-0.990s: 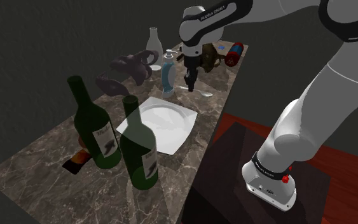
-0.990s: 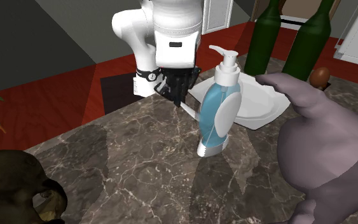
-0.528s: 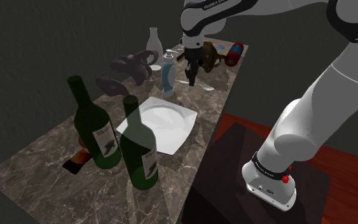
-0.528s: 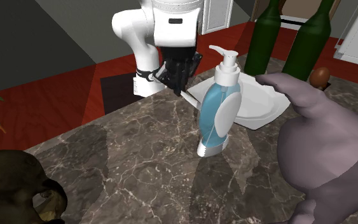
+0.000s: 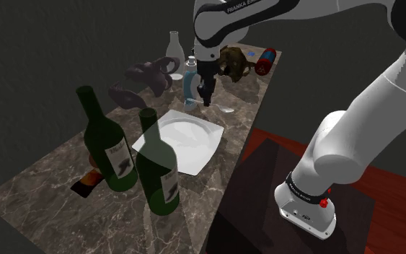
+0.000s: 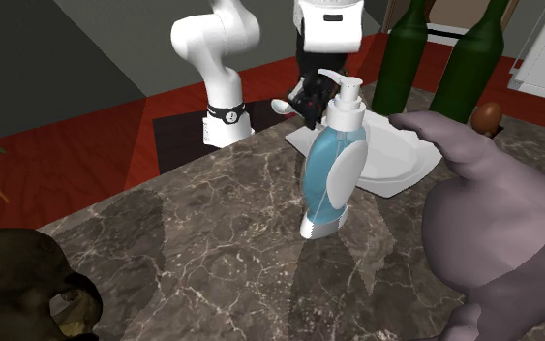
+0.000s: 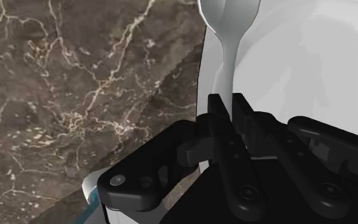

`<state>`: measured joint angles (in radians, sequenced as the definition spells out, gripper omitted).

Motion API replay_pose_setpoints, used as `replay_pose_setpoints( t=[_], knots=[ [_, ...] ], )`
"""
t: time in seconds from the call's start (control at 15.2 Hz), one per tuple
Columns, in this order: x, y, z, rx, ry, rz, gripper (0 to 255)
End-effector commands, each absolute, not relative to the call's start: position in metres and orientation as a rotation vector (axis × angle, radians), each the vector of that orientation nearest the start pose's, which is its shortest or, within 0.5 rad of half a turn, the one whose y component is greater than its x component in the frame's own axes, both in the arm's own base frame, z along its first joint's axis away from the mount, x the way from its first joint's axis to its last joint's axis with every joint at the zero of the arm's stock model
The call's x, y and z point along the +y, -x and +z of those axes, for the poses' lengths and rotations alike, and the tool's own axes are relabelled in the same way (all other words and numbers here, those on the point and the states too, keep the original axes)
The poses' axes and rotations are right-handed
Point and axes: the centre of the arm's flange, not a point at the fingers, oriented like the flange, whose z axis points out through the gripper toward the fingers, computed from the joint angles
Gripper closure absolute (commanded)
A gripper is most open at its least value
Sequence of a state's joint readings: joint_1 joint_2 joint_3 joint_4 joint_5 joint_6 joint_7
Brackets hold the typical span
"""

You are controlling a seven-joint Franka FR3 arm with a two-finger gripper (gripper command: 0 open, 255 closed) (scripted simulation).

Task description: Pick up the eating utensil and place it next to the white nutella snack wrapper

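Two black fingers [image 7: 217, 113] clamped on pale spoon [image 7: 229, 57] handle, gripper [image 5: 206, 99] poised above dark marble counter [image 5: 42, 180], spoon bowl over rim of white plate [image 7: 311, 51], blue-and-white soap dispenser [image 6: 333, 170] just beside

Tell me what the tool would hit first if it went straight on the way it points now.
Probably the plate, near its edge beside the bare counter. The spoon clasped in the tool sticks out ahead, so it would touch first. Depth is hard to judge.
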<state>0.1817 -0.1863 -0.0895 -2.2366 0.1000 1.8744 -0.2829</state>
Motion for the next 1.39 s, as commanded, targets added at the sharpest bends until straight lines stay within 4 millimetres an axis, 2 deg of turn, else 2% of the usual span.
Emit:
replay_pose_setpoints(
  t=[0.0,1.32],
  knots=[
    [0.079,-0.461,0.434,-0.506,2.963,0.251,255],
    [0.338,-0.409,0.434,-0.506,2.963,0.251,255]
  ],
)
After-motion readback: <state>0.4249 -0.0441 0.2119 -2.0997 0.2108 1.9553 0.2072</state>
